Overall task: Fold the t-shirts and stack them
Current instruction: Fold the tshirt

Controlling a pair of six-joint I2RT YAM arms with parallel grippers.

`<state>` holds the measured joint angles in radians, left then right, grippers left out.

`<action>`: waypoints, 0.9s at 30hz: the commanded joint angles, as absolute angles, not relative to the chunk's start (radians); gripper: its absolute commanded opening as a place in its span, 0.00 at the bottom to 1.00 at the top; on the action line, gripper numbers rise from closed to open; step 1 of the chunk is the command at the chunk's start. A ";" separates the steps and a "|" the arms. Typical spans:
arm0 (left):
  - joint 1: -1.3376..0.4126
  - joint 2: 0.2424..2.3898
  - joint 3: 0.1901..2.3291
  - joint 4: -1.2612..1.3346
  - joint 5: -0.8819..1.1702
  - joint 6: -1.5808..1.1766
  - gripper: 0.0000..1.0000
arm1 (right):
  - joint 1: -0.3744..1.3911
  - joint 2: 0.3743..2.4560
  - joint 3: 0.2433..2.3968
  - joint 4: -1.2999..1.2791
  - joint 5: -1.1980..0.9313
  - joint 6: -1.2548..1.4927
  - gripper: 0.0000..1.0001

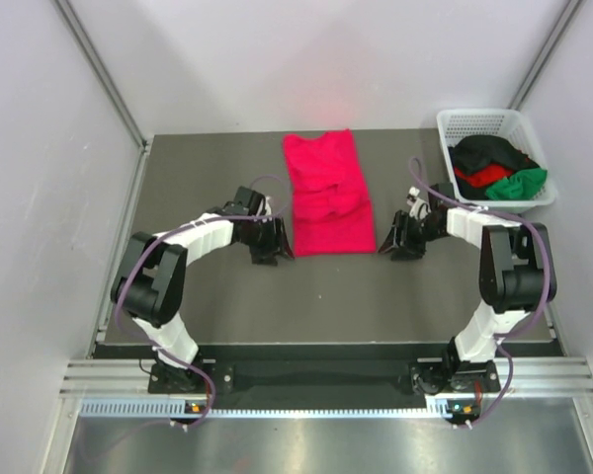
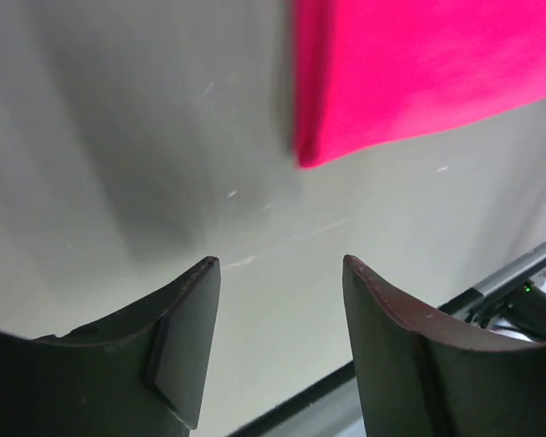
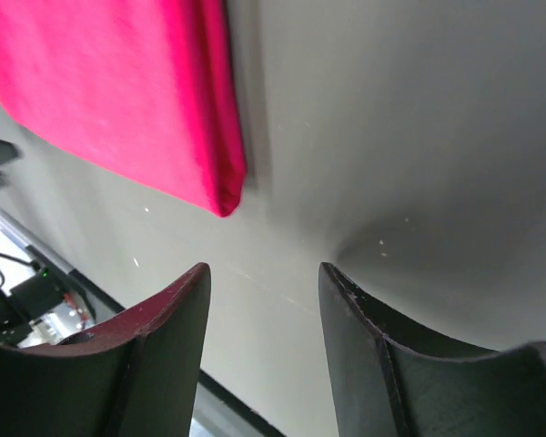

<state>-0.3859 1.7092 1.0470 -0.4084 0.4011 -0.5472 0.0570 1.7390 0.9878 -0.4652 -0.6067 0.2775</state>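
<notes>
At the centre of the overhead view: the crimson-pink t-shirt [image 1: 328, 195] lies on the table [image 1: 217, 296] as a long folded strip running away from the arms, rumpled across its middle.
Lower-left corner of the shirt: the left gripper [image 1: 280, 247] sits just beside it, jaws parted with nothing between them. Its wrist view shows the corner at upper middle, apart from both fingertips.
Lower-right corner of the shirt: the right gripper [image 1: 393, 244] is near it, likewise spread and empty. Its wrist view shows the layered edge at upper left, not touching the fingers.
Upper right of the overhead view: a heap of black, red and green shirts [image 1: 494, 168] sits in the white basket [image 1: 455, 123], not yet folded.
Risk, layers: each near corner is doubled cloth. A shallow pinch would probably catch only the top layer, and lifting would then open the fold.
Risk, shoving: both sets of fingers are low over the table. Sliding in flat could push the corner and bunch it instead of gripping it.
Risk, uneven lift: if one side closes early or rises faster, the strip could skew and the next fold land crooked.
Risk, wrinkles: folding over the rumpled middle would likely leave a lumpy base for the stack.
Risk, basket: the heap looks tangled, so one pull may drag out two shirts.
</notes>
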 commanded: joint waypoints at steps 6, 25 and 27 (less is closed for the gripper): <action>-0.374 1.789 1.040 -0.292 0.518 -0.681 0.62 | 0.083 1.796 1.025 -0.388 -0.667 0.324 0.50; -0.374 1.970 1.155 -0.250 0.526 -0.726 0.50 | 0.092 1.916 1.077 -0.316 -0.718 0.417 0.47; -0.374 1.974 1.161 -0.250 0.523 -0.729 0.47 | 0.097 1.924 1.077 -0.310 -0.721 0.425 0.45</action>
